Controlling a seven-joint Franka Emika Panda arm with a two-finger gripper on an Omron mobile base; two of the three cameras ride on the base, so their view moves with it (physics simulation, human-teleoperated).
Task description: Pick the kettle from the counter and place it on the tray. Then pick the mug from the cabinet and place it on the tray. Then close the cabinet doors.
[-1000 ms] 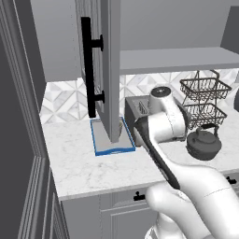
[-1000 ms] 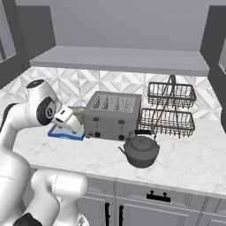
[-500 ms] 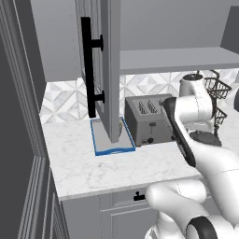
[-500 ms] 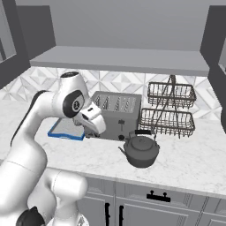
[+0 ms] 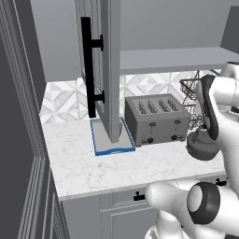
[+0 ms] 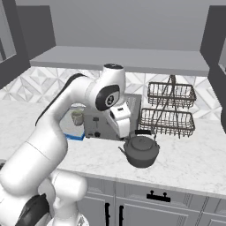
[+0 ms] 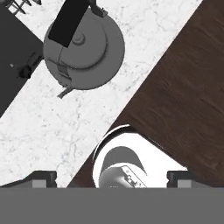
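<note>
Your gripper (image 7: pixel 111 177) is wide open holding nothing, and the kettle (image 7: pixel 83 47) sits on the counter (image 7: pixel 39 127) ahead of the fingertips, off to one side, handle (image 7: pixel 70 21) running diagonally, so you'd need to recenter first.

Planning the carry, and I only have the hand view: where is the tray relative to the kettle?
Observer: The tray lies on the counter, on the far side of the toaster from the kettle.
Operator: Anything above it?
Observer: Yes. In the left base view an open cabinet door hangs over the tray.
Operator: And behind the kettle?
Observer: A two-tier wire basket rack stands on the counter behind the kettle, toward the backsplash.
</note>
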